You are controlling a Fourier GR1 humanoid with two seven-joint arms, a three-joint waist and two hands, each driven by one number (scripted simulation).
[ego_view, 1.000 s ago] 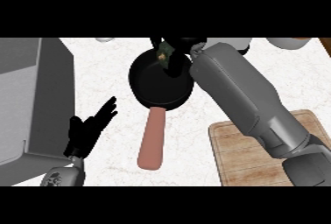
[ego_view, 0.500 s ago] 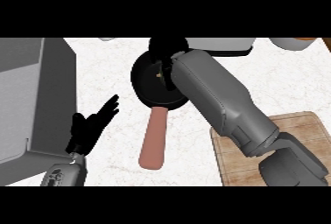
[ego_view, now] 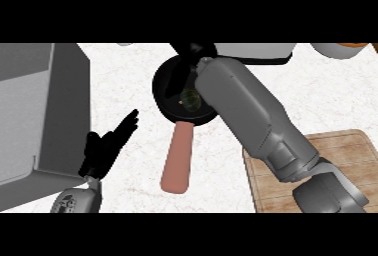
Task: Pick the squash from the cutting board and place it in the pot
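The black pot (ego_view: 168,87) with its salmon-pink handle (ego_view: 177,160) stands at the middle of the counter. A small greenish squash (ego_view: 190,98) lies on the pot's bottom, half hidden behind my right forearm. That forearm stretches from the lower right across the pot. My right hand (ego_view: 193,51) hangs over the pot's far part, fingers spread, apart from the squash. The wooden cutting board (ego_view: 347,150) lies at the lower right with nothing showing on its visible part. My left hand (ego_view: 107,147) rests open at the lower left, fingers up.
A large grey box-like appliance (ego_view: 37,110) fills the left side. A grey-white object (ego_view: 255,50) sits behind the pot, and a bowl with an orange item (ego_view: 343,49) is at the far right corner. White marbled counter (ego_view: 325,100) lies between pot and board.
My right forearm has swung left over the pot and the hand has moved toward the far rim. The squash now shows lying in the pot, apart from the hand. The left hand stays put.
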